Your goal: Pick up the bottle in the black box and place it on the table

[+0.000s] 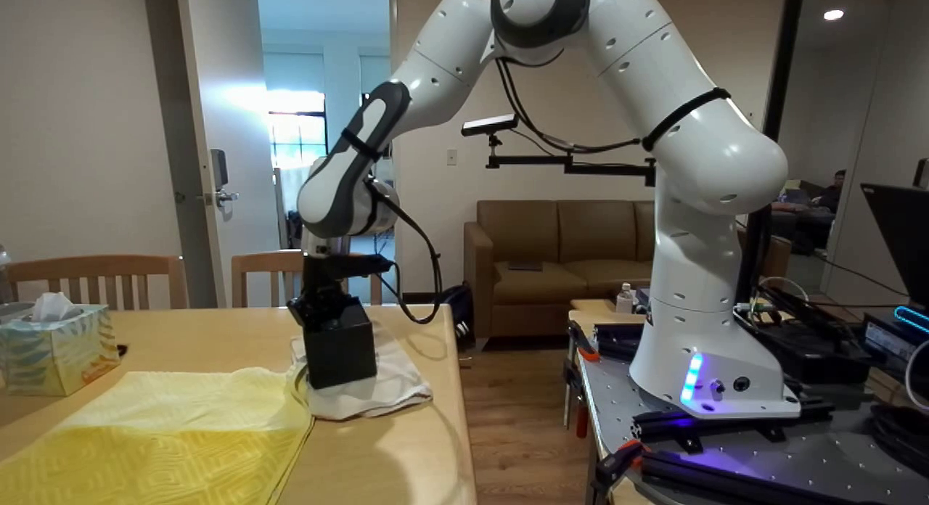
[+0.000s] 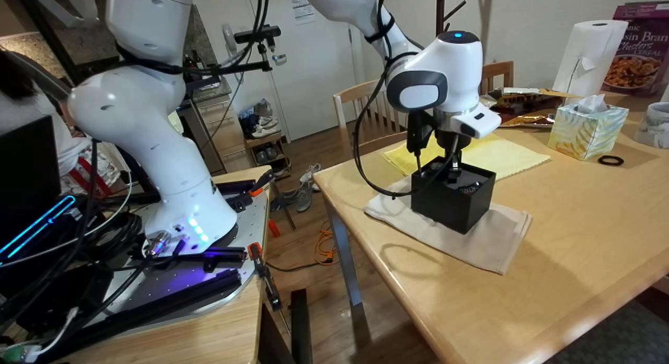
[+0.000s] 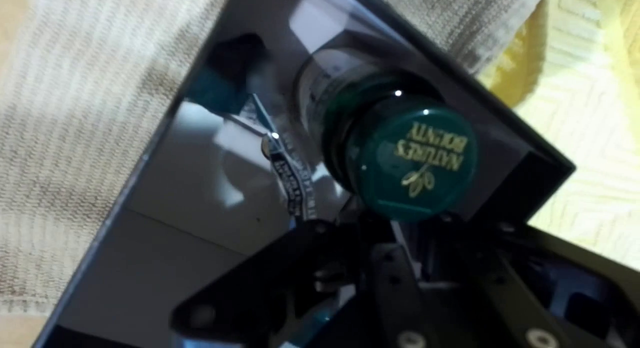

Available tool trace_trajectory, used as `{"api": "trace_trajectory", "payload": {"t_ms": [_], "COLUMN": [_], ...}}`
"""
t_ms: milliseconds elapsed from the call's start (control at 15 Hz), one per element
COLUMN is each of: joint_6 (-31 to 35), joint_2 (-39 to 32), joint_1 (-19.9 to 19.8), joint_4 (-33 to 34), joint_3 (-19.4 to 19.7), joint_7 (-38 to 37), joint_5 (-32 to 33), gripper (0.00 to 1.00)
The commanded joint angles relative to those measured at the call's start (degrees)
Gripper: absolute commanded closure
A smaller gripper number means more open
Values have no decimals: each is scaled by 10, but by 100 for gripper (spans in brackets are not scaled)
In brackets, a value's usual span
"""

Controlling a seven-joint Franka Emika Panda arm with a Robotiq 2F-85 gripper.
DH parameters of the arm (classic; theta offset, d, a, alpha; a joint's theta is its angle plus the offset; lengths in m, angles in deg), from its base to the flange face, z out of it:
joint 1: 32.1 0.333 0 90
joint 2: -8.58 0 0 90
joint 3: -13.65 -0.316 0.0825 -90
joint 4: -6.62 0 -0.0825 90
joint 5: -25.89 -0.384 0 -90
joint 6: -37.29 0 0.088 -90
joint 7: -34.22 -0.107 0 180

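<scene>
Gripper (image 3: pixel 412 227) in black box (image 2: pixel 444 209) | bottle (image 3: pixel 412 160) right by fingertips, up-frame in wrist view, long axis seemingly upright | finger grip: can't say

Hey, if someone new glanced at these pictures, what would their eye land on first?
Most likely the big white robot arm, arching over in both exterior views with its gripper at the open top of a black box. In the wrist view, a shiny green-capped bottle inside that box jumps out. The bright yellow cloth on the table, lower left in an exterior view, is striking too.
</scene>
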Motion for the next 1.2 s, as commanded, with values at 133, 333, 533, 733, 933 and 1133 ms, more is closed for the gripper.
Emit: {"api": "trace_trajectory", "payload": {"t_ms": [133, 333, 533, 733, 933, 1133], "joint_6": [20, 25, 21, 21, 16, 9], "joint_2": [10, 28, 50, 97, 151, 194], "joint_1": [-17, -19, -21, -18, -11, -5], "joint_4": [-21, -33, -46, -76, -104, -118], "joint_3": [-21, -26, -35, -39, -36, -32], "joint_7": [20, 25, 32, 37, 34, 30], "joint_5": [-12, -13, -16, -14, -11, -9], "gripper": [100, 99, 99, 99, 99, 99]}}
